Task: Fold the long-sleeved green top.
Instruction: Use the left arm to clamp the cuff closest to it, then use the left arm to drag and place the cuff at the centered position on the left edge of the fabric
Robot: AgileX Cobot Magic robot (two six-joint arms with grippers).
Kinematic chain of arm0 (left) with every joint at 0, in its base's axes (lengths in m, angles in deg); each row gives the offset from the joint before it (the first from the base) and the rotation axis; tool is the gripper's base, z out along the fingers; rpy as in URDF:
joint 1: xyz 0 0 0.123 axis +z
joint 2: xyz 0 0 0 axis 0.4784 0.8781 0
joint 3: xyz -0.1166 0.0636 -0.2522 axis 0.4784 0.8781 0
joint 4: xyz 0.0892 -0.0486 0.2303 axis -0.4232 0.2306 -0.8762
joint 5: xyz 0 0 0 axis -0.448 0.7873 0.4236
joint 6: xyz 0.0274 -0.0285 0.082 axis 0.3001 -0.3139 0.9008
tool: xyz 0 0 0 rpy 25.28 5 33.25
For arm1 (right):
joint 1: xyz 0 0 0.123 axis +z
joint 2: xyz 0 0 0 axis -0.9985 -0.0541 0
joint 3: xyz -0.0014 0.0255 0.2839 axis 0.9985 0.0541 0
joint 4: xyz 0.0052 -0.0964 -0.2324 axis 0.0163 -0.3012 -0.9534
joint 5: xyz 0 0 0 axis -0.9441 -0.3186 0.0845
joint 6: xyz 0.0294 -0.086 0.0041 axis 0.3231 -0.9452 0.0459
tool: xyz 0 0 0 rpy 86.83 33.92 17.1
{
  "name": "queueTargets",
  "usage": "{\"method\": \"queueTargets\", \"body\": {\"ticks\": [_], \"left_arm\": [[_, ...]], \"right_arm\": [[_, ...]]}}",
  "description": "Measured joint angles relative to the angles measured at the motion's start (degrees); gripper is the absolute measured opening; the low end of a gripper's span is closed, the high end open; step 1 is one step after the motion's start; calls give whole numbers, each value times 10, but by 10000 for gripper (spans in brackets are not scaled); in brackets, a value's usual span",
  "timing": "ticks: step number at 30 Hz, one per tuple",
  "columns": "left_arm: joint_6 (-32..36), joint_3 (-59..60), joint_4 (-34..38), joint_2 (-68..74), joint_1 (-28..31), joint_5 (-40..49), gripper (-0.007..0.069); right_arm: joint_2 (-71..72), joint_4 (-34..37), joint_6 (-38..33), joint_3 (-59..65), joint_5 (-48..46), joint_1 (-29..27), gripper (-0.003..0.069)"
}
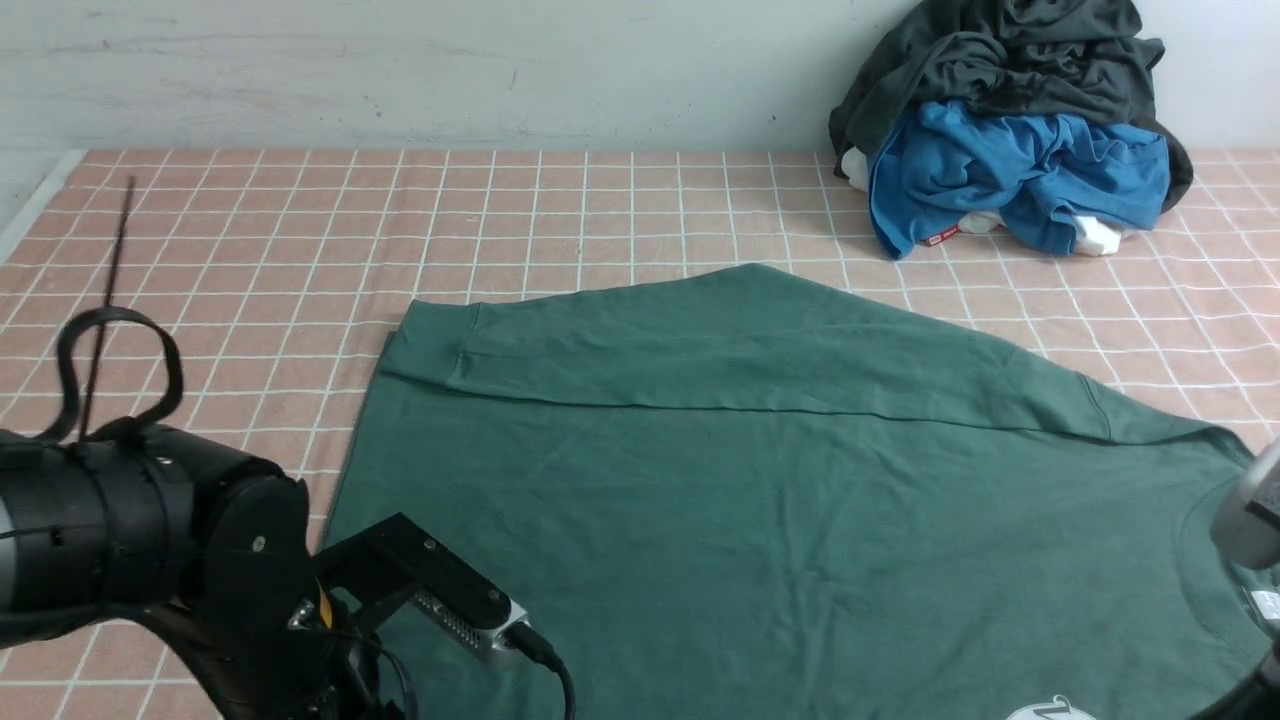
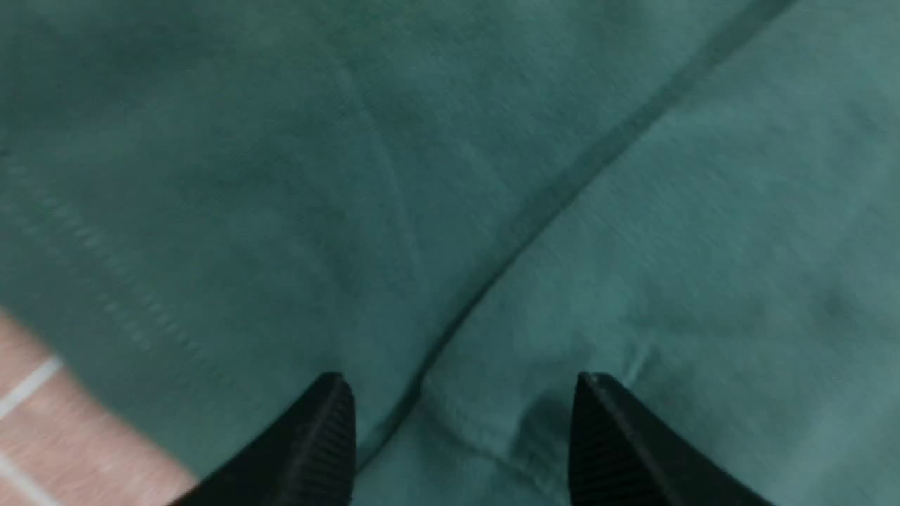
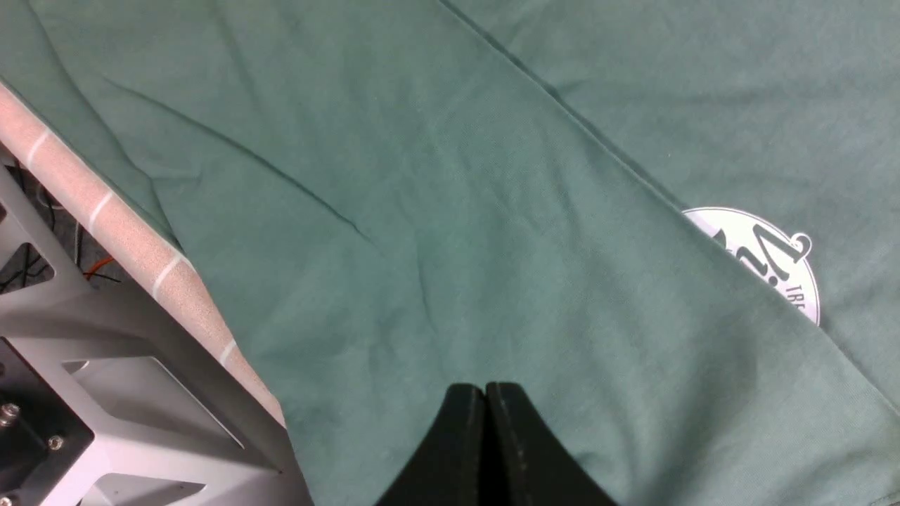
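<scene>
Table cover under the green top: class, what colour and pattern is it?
The table cover is salmon pink with a white grid; front view shows it best.

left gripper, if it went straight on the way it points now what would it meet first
The green long-sleeved top: the left gripper, jaws open, points onto a stitched edge of it. How close the cloth lies is unclear.

A robotics lab bench, not a home. The desk (image 1: 600,200) wears a pink grid cloth and stands against a bare, scuffed wall (image 1: 400,70). A cabled black robot arm (image 1: 150,520) reaches over the green long-sleeved top (image 1: 750,480), spread flat. Spare clothes (image 1: 1010,150) are heaped far right. A grey metal frame (image 3: 140,330) and loose wires (image 3: 28,270) show under the near edge.
</scene>
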Motion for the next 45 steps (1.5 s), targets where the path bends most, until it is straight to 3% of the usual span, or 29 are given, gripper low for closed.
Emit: {"method": "queueTargets", "body": {"ticks": [2,5,11,13,28,39,45], "left_arm": [[0,-1,4,17,0,-1,382],[2,-7,15,21,-2,-1,307],[11,-17,33,8,-13,22,65],[13,-24,31,3,-13,33,33],[13,-191,-49,-7,-13,116,27],[13,-358,-85,120,17,166,29],[16,-370,-88,180,40,133,113]], "right_arm": [[0,0,0,0,0,0,-14],[0,-1,0,0,3,0,-14],[0,-6,0,0,11,0,-14],[0,-7,0,0,13,0,-14],[0,-10,0,0,18,0,-14],[0,-11,0,0,18,0,-14],[0,-11,0,0,18,0,-14]]}}
